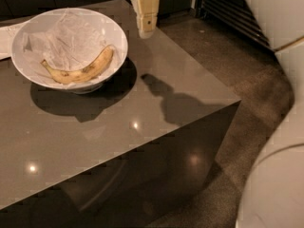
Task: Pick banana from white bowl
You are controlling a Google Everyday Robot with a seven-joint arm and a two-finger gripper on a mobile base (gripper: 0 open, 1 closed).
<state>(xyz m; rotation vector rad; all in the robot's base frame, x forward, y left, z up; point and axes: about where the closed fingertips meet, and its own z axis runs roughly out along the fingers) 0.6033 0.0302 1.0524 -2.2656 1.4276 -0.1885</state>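
The robot's white body (278, 189) fills the lower right of the frame. Left of it, the glossy dark table (142, 141) runs toward the upper left, where the white bowl (119, 32) sits. The banana (80, 72) lies on crinkled paper along the bowl's nearer inside wall, its dark stem toward the left. It looks light, soft and easily bruised, with smooth skin, so a gentle hold across its thick middle seems best. The gripper (146, 31) hangs at top centre, just right of the bowl and above the table; its opening can't be judged.
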